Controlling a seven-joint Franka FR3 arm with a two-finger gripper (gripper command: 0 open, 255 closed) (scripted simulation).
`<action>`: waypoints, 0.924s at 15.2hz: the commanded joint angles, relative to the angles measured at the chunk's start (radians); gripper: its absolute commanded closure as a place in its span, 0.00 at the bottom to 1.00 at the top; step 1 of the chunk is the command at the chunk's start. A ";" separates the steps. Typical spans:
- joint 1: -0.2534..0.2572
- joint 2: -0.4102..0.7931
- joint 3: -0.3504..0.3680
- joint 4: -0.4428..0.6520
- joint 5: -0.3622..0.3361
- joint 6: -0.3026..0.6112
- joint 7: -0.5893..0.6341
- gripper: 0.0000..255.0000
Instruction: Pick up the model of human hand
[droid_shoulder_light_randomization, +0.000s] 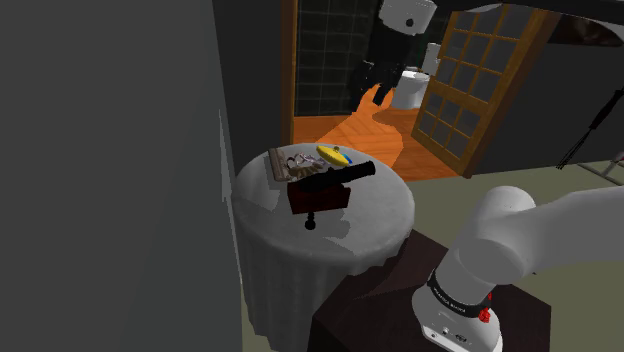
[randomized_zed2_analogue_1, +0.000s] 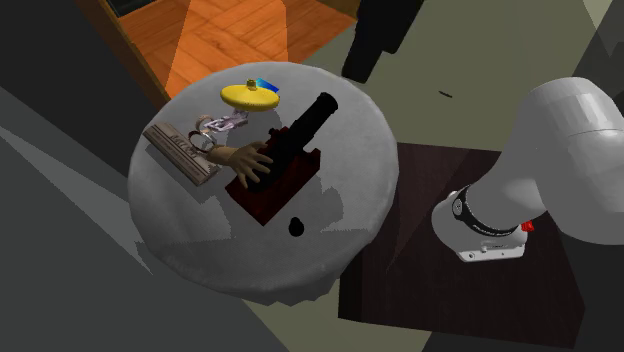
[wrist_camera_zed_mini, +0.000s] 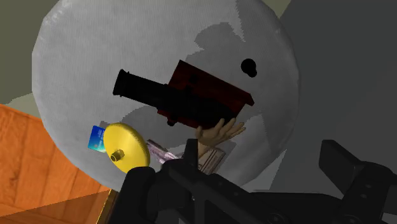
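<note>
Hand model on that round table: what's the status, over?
Gripper open, above the table. Hand model untouched, lying against dark red block. Yellow disc close by.

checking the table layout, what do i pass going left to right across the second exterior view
ridged tan slab → hand model → black tube → arm's white base

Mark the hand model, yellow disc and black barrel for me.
hand model (randomized_zed2_analogue_1: 248, 162), second exterior view, back of palm
yellow disc (randomized_zed2_analogue_1: 245, 98), second exterior view, top face
black barrel (randomized_zed2_analogue_1: 308, 122), second exterior view, mid-length
</note>
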 joint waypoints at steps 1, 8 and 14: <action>0.000 0.000 0.000 0.000 0.000 0.000 0.000 0.00; -0.013 0.381 -0.025 0.193 0.002 -0.036 -0.019 0.00; -0.022 0.696 -0.041 0.385 0.008 -0.105 -0.033 0.00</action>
